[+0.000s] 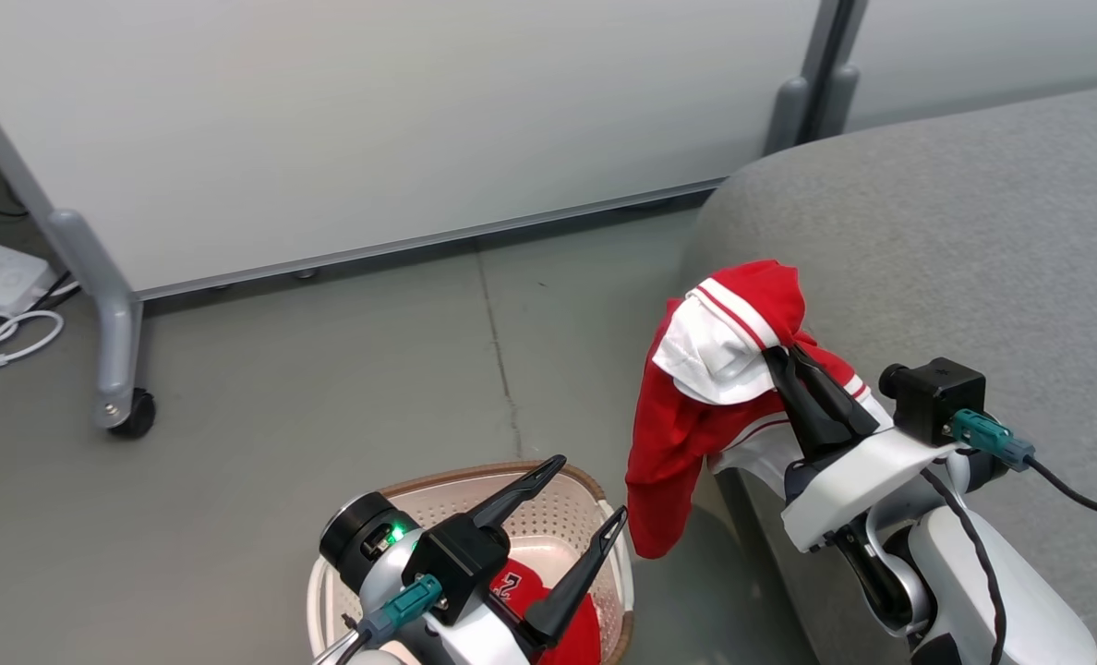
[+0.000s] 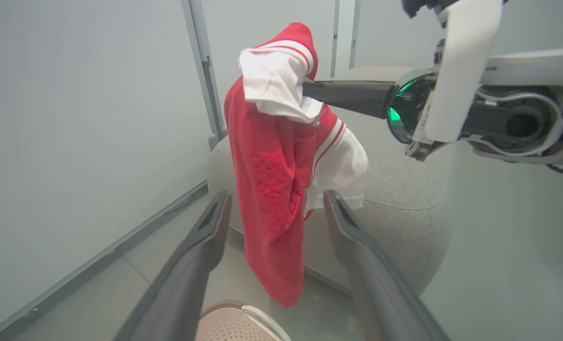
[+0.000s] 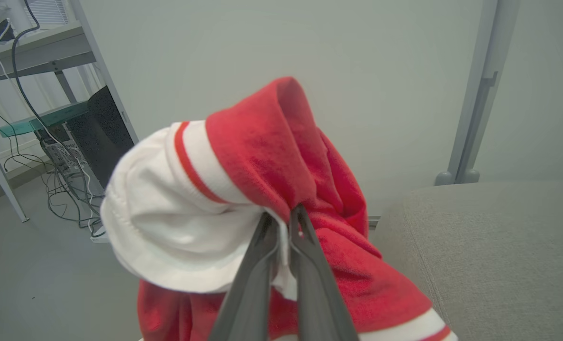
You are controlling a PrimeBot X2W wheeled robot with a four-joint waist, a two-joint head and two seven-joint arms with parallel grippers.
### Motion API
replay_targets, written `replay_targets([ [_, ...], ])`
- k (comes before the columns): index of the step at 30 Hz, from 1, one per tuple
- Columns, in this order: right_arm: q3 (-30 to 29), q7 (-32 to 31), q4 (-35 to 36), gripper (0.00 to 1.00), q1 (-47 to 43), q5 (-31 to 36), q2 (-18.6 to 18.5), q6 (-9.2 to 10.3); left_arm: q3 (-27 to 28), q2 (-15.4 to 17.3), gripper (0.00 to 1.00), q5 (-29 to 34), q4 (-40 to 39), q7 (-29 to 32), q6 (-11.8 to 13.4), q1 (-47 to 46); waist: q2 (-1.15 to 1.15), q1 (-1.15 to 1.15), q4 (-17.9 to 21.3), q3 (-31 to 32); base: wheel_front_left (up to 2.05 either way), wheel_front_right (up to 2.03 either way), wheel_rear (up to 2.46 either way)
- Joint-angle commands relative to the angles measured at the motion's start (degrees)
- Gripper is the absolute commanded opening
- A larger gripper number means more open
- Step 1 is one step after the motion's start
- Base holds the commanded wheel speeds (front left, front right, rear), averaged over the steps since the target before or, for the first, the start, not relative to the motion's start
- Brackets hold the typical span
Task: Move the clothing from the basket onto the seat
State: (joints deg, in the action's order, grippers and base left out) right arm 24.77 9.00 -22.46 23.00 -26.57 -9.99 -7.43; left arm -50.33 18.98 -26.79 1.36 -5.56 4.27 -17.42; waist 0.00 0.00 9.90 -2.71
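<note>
- One jersey (image 1: 687,434) hung from the right gripper (image 1: 777,355). Its long axis ran straight down, with the bunched top at the jaws and the tail dangling above the floor, beside the seat's (image 1: 973,231) rounded front corner.
- In the head view the seat lay to the right of the jaws and beyond them. Most of the cloth hung off the seat on the basket (image 1: 475,478) side. I could not tell whether the white-trimmed fold near the edge touched the upholstery.
- The right arm was the nearer one to the seat. As I judged it, the next move would need to carry the jersey sideways over the cushion before any release.
- The right jaws were pinched together on a fold of white lining and red fabric, and the right wrist view showed the tips almost meeting.
- The left gripper (image 1: 593,485) stood spread wide above the basket, holding and touching nothing, with its fingers aimed toward the hanging jersey.
- A second jersey (image 1: 510,586) lay in the basket beneath the left gripper, partly hidden by it, so the left arm was the nearer one to that garment.
</note>
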Motion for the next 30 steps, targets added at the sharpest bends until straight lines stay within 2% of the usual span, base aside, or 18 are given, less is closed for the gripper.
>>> replay_targets([
  [1,-0.4,-0.1,0.4,0.0,-0.4,0.5,-0.1,-0.11,0.1,0.4,1.0,-0.1,-0.1,0.0,-0.2,-0.2,0.0,0.0,0.9,-0.3,0.0,0.0,0.0],
  [24,-6.8,2.1,0.7,0.0,1.6,0.4,0.9,-0.11,-1.4,1.8,1.0,0.1,-3.1,3.6,-0.9,-3.1,0.0,0.0,17.5,-6.3,0.0,0.0,0.0],
  [30,-9.5,3.5,-0.2,0.0,5.1,-1.0,0.6,-0.11,-1.3,1.7,1.0,0.3,-3.8,4.8,-0.5,-4.5,0.0,0.0,19.0,-8.7,0.0,0.0,0.0],
])
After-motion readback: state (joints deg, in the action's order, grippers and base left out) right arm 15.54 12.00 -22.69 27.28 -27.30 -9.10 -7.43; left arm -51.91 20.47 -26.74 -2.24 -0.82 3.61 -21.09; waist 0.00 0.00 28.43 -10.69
